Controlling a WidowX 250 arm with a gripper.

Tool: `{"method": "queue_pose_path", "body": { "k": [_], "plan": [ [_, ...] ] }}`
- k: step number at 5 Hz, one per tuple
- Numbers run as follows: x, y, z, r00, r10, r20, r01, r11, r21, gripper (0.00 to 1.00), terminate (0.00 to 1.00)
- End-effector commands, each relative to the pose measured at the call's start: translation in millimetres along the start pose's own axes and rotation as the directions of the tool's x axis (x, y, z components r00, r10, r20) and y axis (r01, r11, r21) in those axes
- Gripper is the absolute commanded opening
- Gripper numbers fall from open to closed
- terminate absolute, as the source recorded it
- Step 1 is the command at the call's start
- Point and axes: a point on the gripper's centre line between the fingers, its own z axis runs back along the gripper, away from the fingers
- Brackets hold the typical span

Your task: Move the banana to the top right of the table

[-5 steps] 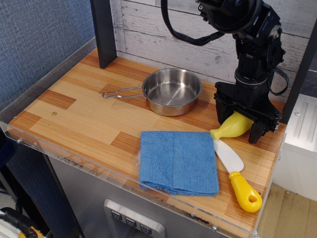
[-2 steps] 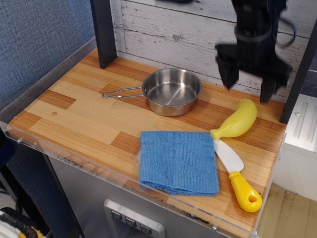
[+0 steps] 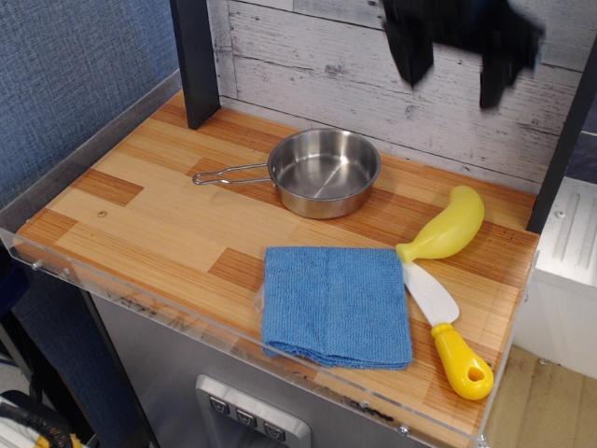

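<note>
The pale-yellow banana (image 3: 446,228) lies on the wooden table (image 3: 159,215) near its far right corner, its neck end pointing toward the front left and touching the spatula's blade. My black gripper (image 3: 451,73) hangs high above the banana, blurred, against the plank wall. Its two fingers are spread wide apart with nothing between them. Its upper part is cut off by the top edge of the view.
A steel pan (image 3: 322,172) with a wire handle stands at the back middle. A blue cloth (image 3: 336,303) lies at the front. A white-bladed spatula with a yellow handle (image 3: 448,331) lies at the front right. A dark post (image 3: 193,61) stands at the back left.
My gripper let go of the banana and rose straight up, well clear of it. The banana stays lying near the far right corner.
</note>
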Motion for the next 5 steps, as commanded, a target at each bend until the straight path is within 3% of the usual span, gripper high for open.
{"method": "queue_pose_path", "body": {
  "k": [1, 4, 5],
  "plan": [
    [-13.1, 20.8, 66.7, 0.995, 0.042, 0.087, -0.05, 0.995, 0.089, 1.0, 0.0],
    [-13.1, 20.8, 66.7, 0.995, 0.042, 0.087, -0.05, 0.995, 0.089, 1.0, 0.0],
    [-13.1, 20.8, 66.7, 0.995, 0.042, 0.087, -0.05, 0.995, 0.089, 1.0, 1.0]
  ]
}}
